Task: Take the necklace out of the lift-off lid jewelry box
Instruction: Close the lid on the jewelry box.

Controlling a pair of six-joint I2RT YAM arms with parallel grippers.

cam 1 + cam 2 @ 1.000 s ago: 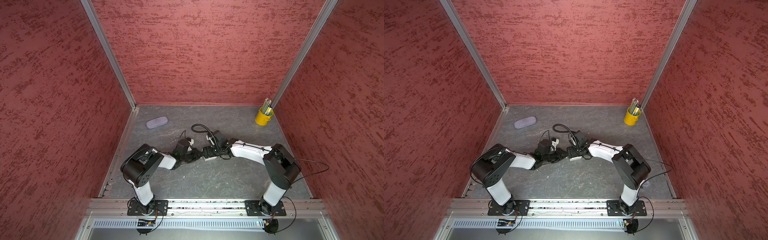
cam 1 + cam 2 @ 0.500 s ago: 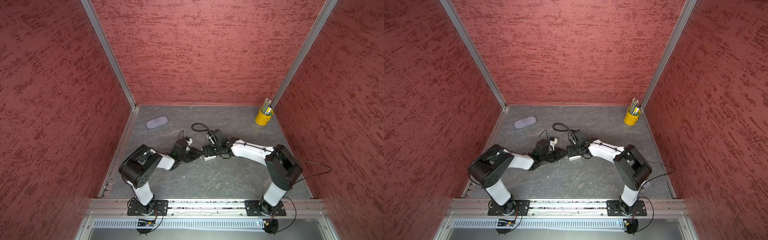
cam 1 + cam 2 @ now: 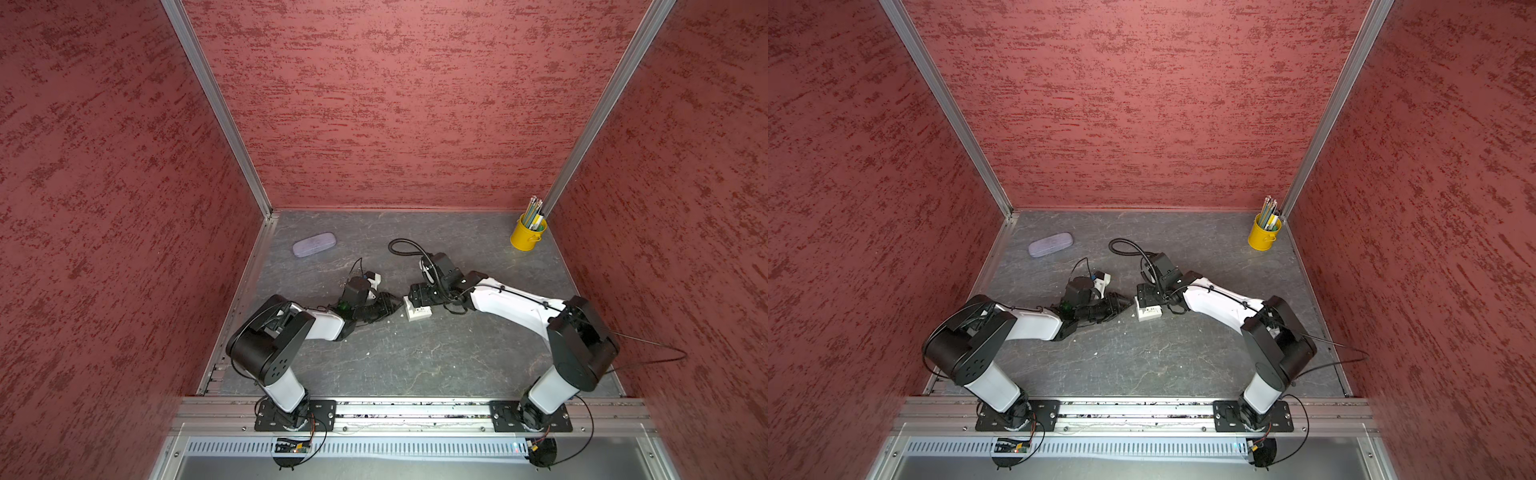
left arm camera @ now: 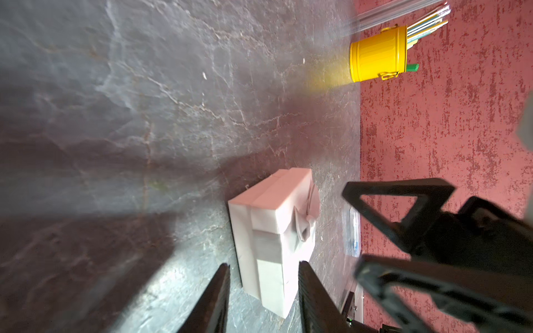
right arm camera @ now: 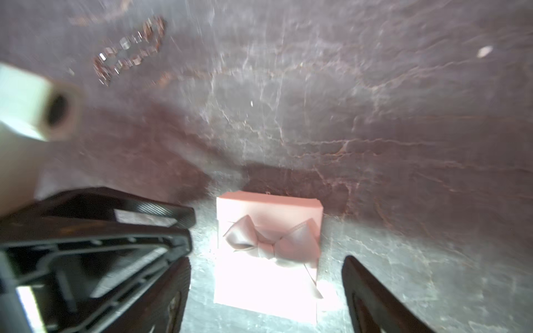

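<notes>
In both top views the right pincer point(image 3: 415, 300) covers part of the box point(image 3: 419, 314), and its print is too small to read. From the right wrist view, glare washes out the lid point(image 5: 268, 282); the necklace point(image 5: 129, 49) on the desk point(image 5: 403, 86) is a smeared glint, its links blurred. The box's inside is hidden.

Jewelry box point(image 3: 419, 312): white, mid-table.
Left gripper point(image 3: 397, 306): just left of it.
Right gripper point(image 3: 417, 300): over its far edge.
Glasses case point(image 3: 313, 244): lilac, far left.
Pencil pot point(image 3: 525, 237): yellow, far right.
</notes>
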